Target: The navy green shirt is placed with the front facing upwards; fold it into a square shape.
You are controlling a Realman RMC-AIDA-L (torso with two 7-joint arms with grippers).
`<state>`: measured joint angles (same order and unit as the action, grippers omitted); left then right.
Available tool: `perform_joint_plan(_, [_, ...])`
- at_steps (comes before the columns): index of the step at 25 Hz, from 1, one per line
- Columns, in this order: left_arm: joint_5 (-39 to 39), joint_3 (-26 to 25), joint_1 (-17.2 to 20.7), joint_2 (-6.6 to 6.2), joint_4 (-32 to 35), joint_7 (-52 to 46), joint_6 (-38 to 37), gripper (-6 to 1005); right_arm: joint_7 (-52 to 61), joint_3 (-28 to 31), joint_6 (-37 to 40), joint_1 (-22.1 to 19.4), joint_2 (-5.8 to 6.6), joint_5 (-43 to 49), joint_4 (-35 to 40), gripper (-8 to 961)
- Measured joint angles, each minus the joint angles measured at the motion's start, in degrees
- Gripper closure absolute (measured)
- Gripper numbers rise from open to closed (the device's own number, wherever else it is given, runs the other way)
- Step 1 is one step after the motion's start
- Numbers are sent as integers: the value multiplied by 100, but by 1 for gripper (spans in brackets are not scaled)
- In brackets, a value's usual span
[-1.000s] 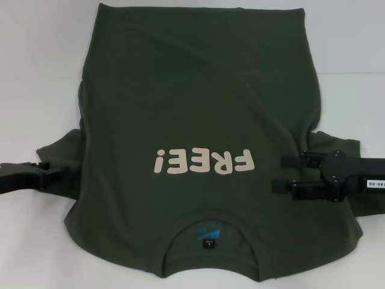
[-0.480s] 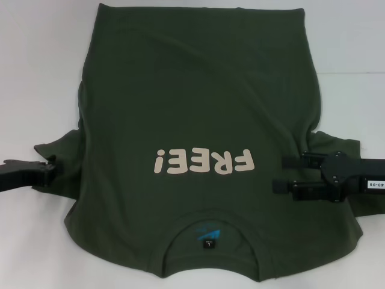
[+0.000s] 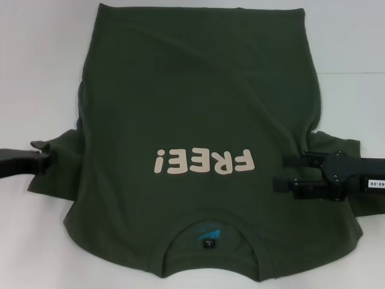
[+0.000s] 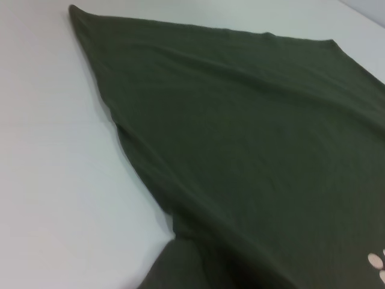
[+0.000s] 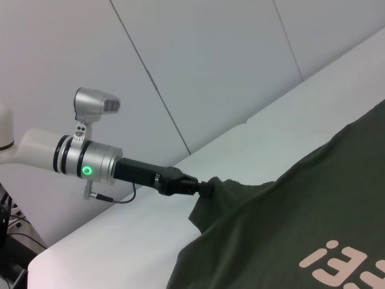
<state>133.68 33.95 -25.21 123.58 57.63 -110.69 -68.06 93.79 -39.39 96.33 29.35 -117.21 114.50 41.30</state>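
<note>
I see the dark olive-green short-sleeved cotton shirt (image 3: 192, 120) lying flat on the white worktop (image 3: 36, 72), front up, its cream lettering (image 3: 203, 161) between my two grippers. My left gripper (image 3: 43, 158) sits at the tip of the left sleeve, its jaws pressed together on the sleeve's edge, which the right wrist view shows pulled up into a peak. My right gripper (image 3: 283, 173) lies over the right sleeve, jaws spread, with cloth beneath and between them.

matt cloth navy green shirt (image 3: 192, 108), smooth matt white table (image 3: 36, 72)
</note>
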Motion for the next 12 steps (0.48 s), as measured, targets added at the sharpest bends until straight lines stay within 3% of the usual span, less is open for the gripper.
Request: perform_joint_plan(12, [328, 8, -97, -110, 531, -299, 67, 999, 7, 10, -14, 0, -2, 0, -39, 61])
